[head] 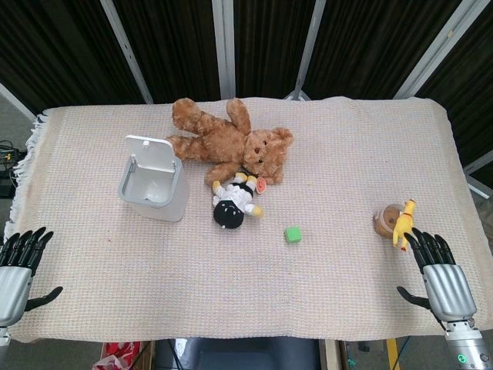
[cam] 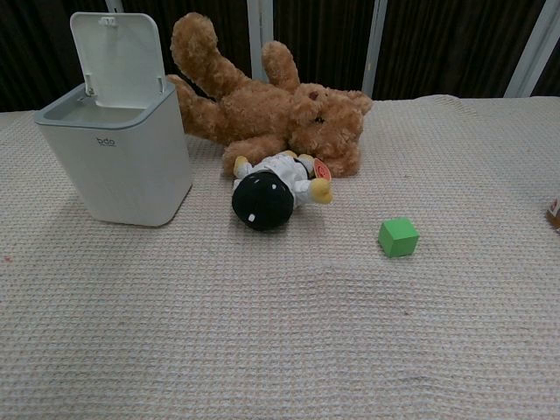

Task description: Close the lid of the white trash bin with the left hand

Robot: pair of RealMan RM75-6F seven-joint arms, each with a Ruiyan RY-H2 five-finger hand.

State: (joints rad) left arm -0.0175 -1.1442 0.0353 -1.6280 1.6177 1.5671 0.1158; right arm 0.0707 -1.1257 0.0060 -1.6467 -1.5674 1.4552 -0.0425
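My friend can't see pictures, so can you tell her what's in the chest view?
A white trash bin stands at the left of a cloth-covered table, its lid flipped up and open. Beside it a brown teddy bear lies on its side, with a small black-headed doll in front of it and a green cube to the right.

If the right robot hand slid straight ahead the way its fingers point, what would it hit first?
Probably the yellow rubber chicken lying just beyond the right robot hand, with the round brown toy beside it. Height above the table is unclear, so it might pass over them.
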